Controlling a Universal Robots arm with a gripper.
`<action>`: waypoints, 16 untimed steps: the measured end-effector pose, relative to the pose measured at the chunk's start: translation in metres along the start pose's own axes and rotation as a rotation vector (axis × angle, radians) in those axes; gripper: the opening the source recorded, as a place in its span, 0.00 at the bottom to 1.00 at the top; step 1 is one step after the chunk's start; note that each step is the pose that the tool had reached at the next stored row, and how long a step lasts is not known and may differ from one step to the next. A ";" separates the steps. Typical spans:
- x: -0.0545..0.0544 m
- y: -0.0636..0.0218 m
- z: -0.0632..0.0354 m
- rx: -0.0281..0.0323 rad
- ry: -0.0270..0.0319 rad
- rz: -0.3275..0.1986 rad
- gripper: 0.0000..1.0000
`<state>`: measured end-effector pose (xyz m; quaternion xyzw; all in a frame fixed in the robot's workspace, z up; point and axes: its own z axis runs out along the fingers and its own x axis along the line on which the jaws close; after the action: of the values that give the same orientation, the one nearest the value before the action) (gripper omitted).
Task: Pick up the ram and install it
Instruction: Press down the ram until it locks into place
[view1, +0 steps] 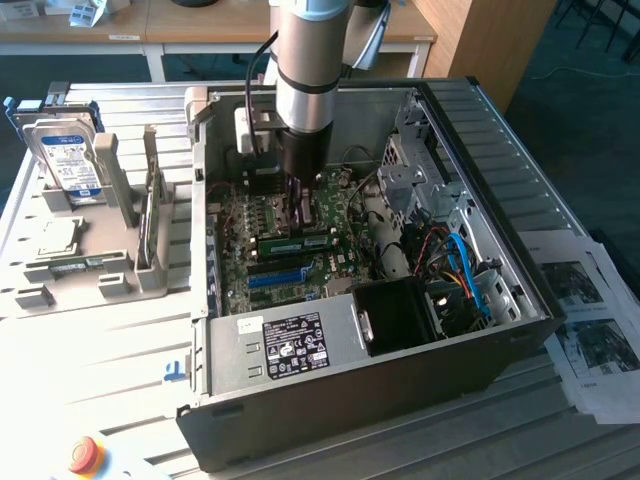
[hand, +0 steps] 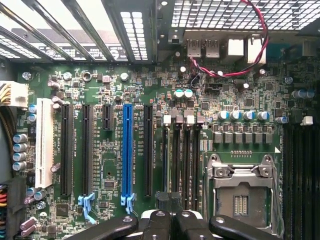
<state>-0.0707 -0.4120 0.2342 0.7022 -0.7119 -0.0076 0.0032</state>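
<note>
In the exterior view, the arm (view1: 305, 75) is reaching down into the open computer case (view1: 500, 330) that is sitting on the tabletop (view1: 90, 350). Its fingers (view1: 299, 200) are hanging closed together just above the motherboard (view1: 270, 225), gripping nothing. The ram (view1: 296, 243), a thin green stick, is lying across the board at about five o'clock from the fingers, just beside them. A blue slot (view1: 277, 277) is lying at six o'clock of it.

In the wrist view, the fingers (hand: 167, 220) are pressing together over the board's memory slots (hand: 182, 160). A blue slot (hand: 127, 150) is standing at nine o'clock of these, the processor socket (hand: 240, 195) at three o'clock.
</note>
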 end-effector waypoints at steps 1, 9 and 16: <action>0.000 0.0005 0.0000 0.0001 0.0000 0.000 0.10; 0.000 0.0009 0.0002 0.0003 -0.0002 0.000 0.10; 0.000 0.0021 0.0006 0.0004 -0.0003 0.000 0.10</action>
<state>-0.0728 -0.4120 0.2336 0.7023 -0.7118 -0.0076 0.0029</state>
